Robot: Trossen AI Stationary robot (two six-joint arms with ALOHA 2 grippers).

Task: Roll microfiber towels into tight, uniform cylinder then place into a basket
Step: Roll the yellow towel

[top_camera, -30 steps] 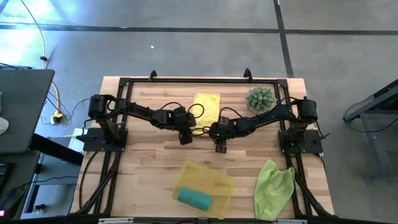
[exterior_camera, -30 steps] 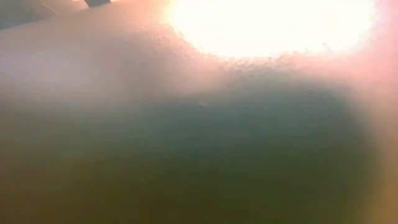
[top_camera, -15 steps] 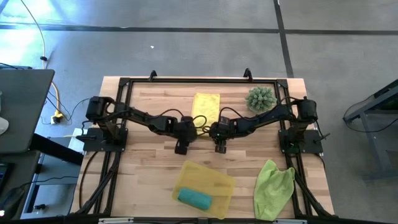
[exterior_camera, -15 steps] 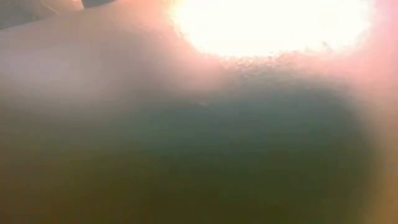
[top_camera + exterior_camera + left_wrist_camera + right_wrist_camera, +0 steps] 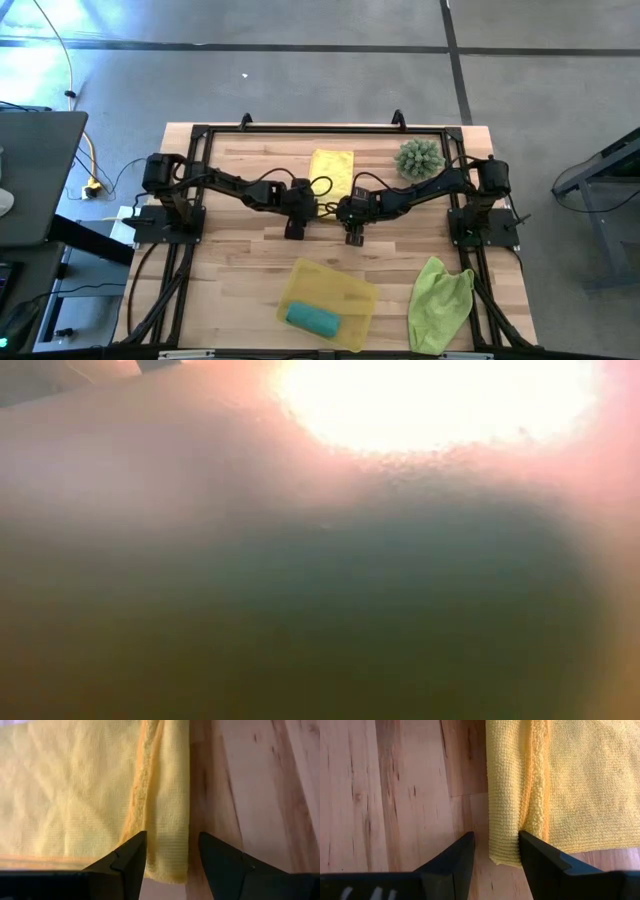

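Teal towel (image 5: 313,319) sits rolled in the yellow basket (image 5: 352,290) at the near edge of the table; one of three done, by my reading. Lime green towel (image 5: 440,292) lies crumpled near the right front corner, untouched.

Step in hand: the yellow towel (image 5: 332,168), flat at the far middle of the table beside the spiky green plant (image 5: 419,157). My left gripper (image 5: 170,857) hangs over its near left corner, fingers apart and empty, a folded hem showing between them. My right gripper (image 5: 496,852) hangs over the near right corner, fingers likewise apart, nothing held.

Low camera is blocked; it tells me nothing.

Next move, as I judge it: both grippers descend together, pinch the near edge at matching corners, then turn it over evenly. Uneven grips would skew the roll.
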